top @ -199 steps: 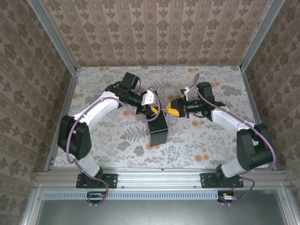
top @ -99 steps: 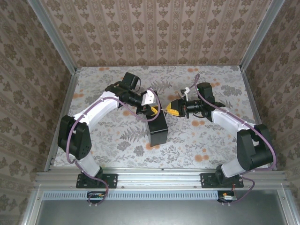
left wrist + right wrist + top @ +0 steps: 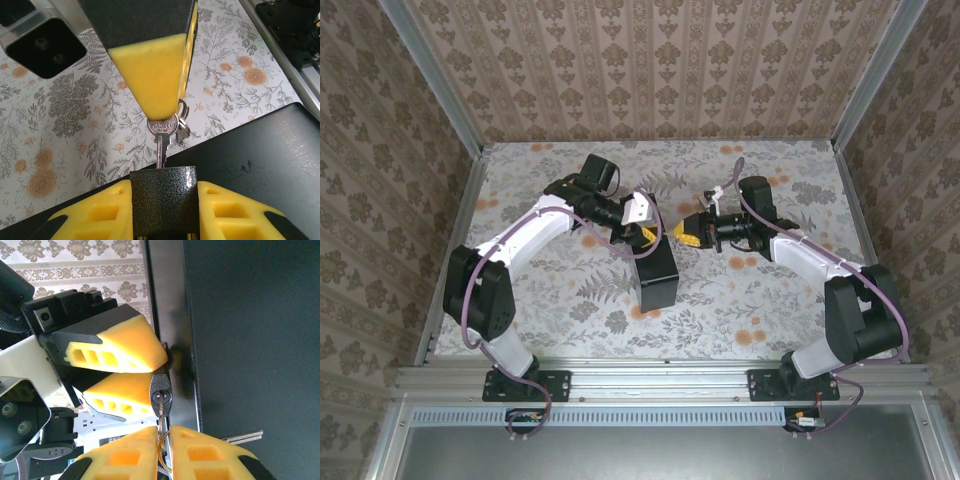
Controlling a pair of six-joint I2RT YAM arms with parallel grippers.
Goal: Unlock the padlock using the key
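Left wrist view: left tool clamps the padlock to resist turning; right tool, closed on the key, holds its blade in the padlock's keyway.

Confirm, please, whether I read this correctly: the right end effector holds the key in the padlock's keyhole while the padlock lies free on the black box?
Not quite. The padlock does not lie free on the black box: the left end effector holds it clamped, as the left wrist view shows. The right end effector does hold the key in its keyhole.
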